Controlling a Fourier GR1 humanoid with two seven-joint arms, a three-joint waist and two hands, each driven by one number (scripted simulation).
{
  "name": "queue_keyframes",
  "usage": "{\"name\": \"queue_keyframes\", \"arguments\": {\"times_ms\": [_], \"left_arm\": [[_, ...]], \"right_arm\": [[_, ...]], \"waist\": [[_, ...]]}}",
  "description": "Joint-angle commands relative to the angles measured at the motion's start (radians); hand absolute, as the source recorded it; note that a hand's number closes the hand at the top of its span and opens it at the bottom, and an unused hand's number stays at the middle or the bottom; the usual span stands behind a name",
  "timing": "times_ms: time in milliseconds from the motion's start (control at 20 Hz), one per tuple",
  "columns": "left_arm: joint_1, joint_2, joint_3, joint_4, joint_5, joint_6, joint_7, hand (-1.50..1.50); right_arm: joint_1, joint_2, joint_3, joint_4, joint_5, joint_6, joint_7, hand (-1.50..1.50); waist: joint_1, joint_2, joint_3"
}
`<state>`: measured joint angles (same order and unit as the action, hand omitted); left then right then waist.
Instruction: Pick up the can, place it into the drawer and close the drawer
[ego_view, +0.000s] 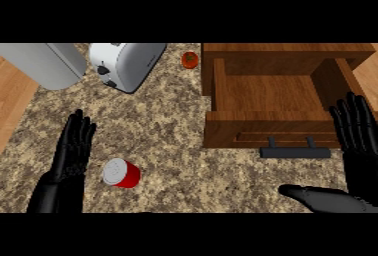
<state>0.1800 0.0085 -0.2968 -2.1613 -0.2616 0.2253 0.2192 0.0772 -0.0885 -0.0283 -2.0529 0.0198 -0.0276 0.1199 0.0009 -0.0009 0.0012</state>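
Note:
A red can (122, 173) with a silver top stands upright on the speckled counter at the lower left. My left hand (72, 152) is just to its left, fingers straight and pointing away from me, not touching it. The wooden drawer (269, 97) stands pulled open at the upper right, with nothing inside it, its dark handle (294, 152) facing me. My right hand (356, 135) is at the right edge beside the drawer front, fingers straight, thumb (314, 195) stretched out to the left below the handle.
A white toaster (127, 62) stands at the back, with a grey appliance (40, 62) to its left. A small red-orange object (190, 59) lies just left of the drawer's back corner. Wooden surface borders the counter on the left.

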Motion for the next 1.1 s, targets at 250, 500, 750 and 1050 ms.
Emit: {"name": "queue_keyframes", "arguments": {"times_ms": [250, 500, 750, 1050], "left_arm": [[0.068, -0.008, -0.259, -0.172, -0.274, 0.15, 0.297, -1.5], [0.018, -0.008, -0.293, -0.152, -0.297, 0.229, 0.367, -1.5], [0.115, -0.008, -0.279, -0.111, -0.257, 0.251, 0.255, -1.5], [-0.013, 0.006, -0.084, -0.016, -0.097, 0.205, 0.235, -1.5]], "right_arm": [[0.111, -0.003, -0.006, -0.098, -0.022, 0.028, 0.081, -1.5], [0.107, -0.009, -0.051, -0.035, -0.049, 0.066, 0.017, -1.5], [0.154, 0.012, -0.06, -0.041, -0.046, 0.076, -0.037, -1.5], [0.175, 0.004, -0.094, -0.058, -0.077, 0.109, -0.022, -1.5]], "waist": [[-0.001, -0.001, -0.001], [-0.002, 0.0, -0.001], [-0.001, -0.001, -0.001], [-0.005, 0.001, -0.001]]}}
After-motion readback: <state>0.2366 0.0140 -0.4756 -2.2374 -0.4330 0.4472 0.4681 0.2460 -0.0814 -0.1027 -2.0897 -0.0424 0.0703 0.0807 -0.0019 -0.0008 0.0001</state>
